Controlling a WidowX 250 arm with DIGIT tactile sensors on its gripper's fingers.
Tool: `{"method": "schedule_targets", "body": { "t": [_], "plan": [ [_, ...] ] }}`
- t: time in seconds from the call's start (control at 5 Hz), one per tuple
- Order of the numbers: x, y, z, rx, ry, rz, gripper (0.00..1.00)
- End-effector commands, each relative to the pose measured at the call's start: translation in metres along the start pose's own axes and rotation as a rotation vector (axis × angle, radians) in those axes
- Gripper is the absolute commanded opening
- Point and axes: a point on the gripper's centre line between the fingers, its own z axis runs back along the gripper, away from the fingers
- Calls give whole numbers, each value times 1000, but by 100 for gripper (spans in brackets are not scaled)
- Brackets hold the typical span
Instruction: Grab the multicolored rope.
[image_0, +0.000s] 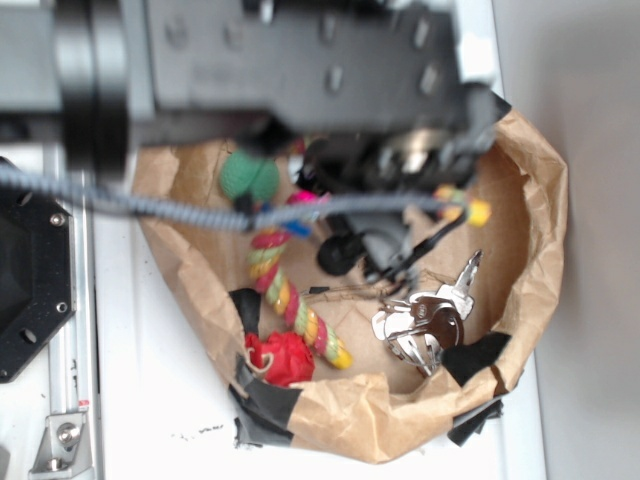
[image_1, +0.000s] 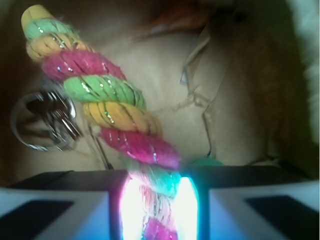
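The brown paper bag (image_0: 545, 200), rolled down into an open tray and patched with black tape, carries every item; the arm and gripper (image_0: 385, 215) hang over its far edge. The multicolored rope (image_0: 290, 295) lies on the bag floor, running from under the arm near the far edge to the near-left corner, where one end rests just beside the red cloth wad (image_0: 280, 358). It is judged light, soft and compressible, with a coarse twisted surface that should resist slipping; being limp, it will sag on both sides of any hold, so a pinch across the body away from the ends is preferable. The exterior view shows the full layout: the green dimpled ball (image_0: 248, 178) near the far-left corner and the bunch of keys (image_0: 425, 320) toward the near-right. It hides the fingertips behind the arm. The wrist view supplies this: the rope (image_1: 112, 107) passes between the two fingers (image_1: 60, 205) at the lower edge, and the jaws stand on either side of it, apparently pinching it, though glare at the contact point leaves the pressure uncertain. The key ring (image_1: 42, 120) lies just beside the rope there.
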Motion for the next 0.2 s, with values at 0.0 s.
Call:
{"method": "schedule_targets", "body": {
  "t": [0.0],
  "plan": [
    [2,-7,10,28,-65,69,0]
  ]
}}
